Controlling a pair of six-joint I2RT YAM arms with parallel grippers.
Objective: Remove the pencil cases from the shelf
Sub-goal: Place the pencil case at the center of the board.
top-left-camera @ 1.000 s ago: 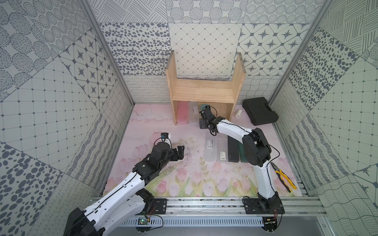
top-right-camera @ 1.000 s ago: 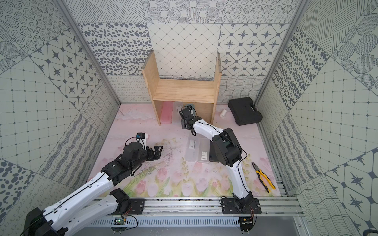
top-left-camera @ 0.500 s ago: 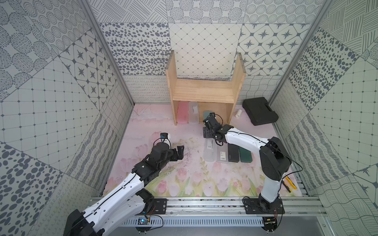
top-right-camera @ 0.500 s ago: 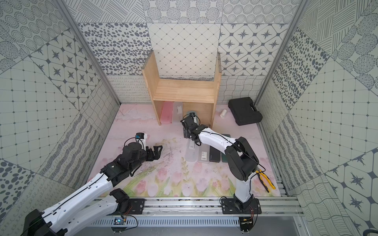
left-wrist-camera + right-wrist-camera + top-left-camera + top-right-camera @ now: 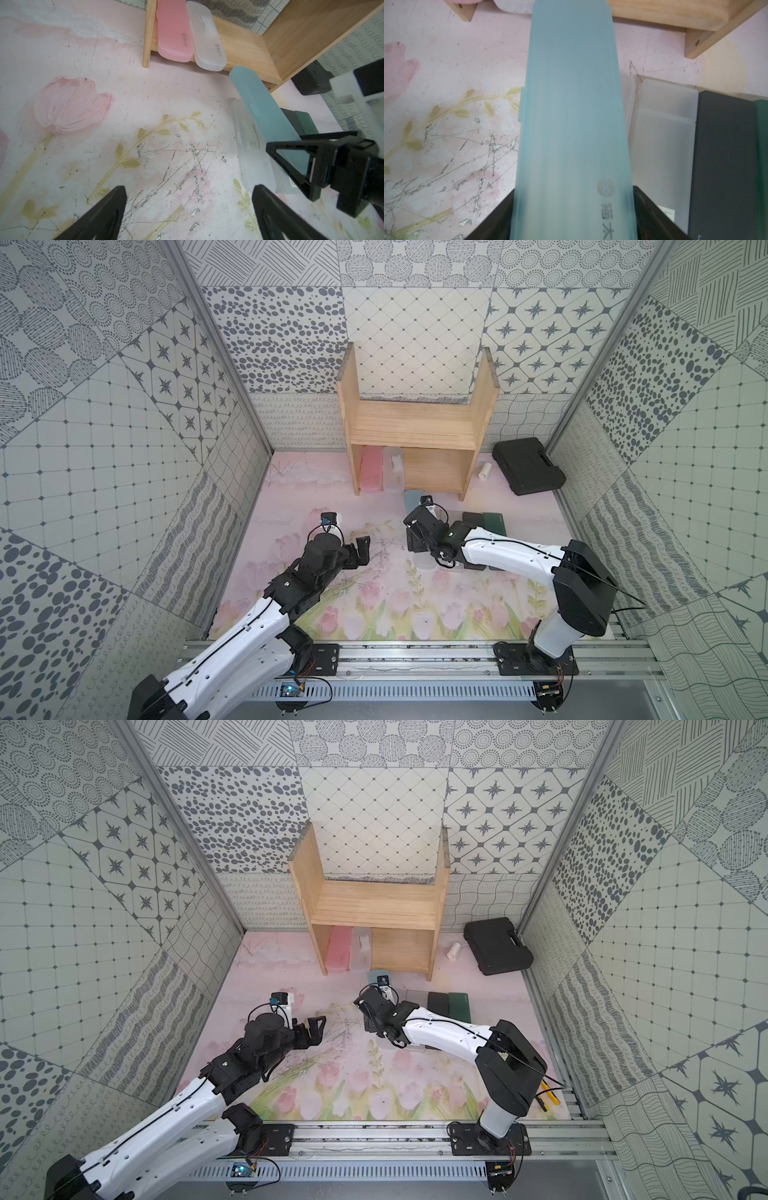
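Observation:
The wooden shelf (image 5: 415,435) (image 5: 374,907) stands at the back. A pink pencil case (image 5: 371,472) (image 5: 173,33) and a frosted clear one (image 5: 393,472) (image 5: 205,39) lie on its lower board. My right gripper (image 5: 417,526) (image 5: 574,207) is shut on a light blue case (image 5: 412,499) (image 5: 264,116) (image 5: 573,124), held off the mat just in front of the shelf. Under and beside it on the mat lie frosted clear cases (image 5: 662,145), a black case (image 5: 471,517) and a dark green case (image 5: 492,520). My left gripper (image 5: 361,549) (image 5: 187,207) is open over bare mat.
A large black moulded case (image 5: 530,466) and a small white cylinder (image 5: 485,470) sit to the right of the shelf. Yellow-handled pliers (image 5: 548,1094) lie by the right wall. Patterned walls close in three sides, and a metal rail (image 5: 415,655) runs along the front.
My right gripper has drawn the light blue case out of the shelf's lower tier and toward the front. The left arm has not moved.

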